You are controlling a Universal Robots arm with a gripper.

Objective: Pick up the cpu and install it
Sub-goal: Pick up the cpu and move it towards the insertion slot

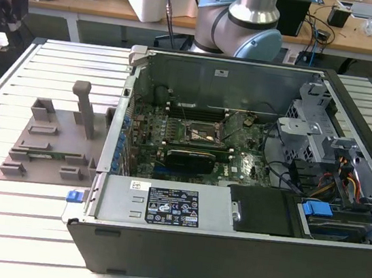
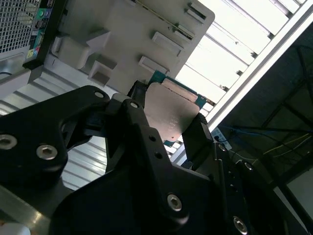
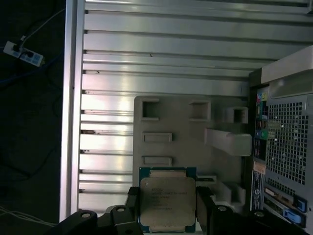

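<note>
The cpu [image 3: 167, 201], a flat square chip with a silvery top and a green-blue rim, sits between the two black fingers [image 3: 204, 208] of my gripper [image 3: 167, 208], which is shut on its opposite edges. In the second wrist view the same cpu [image 2: 172, 111] shows from a slant, clamped in the gripper [image 2: 168, 120]. It hangs well above the grey plastic fixture block [image 3: 188, 142] on the slatted table. The black socket frame [image 1: 203, 136] lies on the motherboard inside the open computer case [image 1: 226, 254].
The grey fixture block [image 1: 55, 142] with an upright post stands at the exterior view's left of the case. The arm's base [image 1: 246, 20] rises behind the case. Drive cages and cables [image 1: 345, 180] fill the case's right side. The table's edge rail [image 3: 72, 112] borders a dark floor.
</note>
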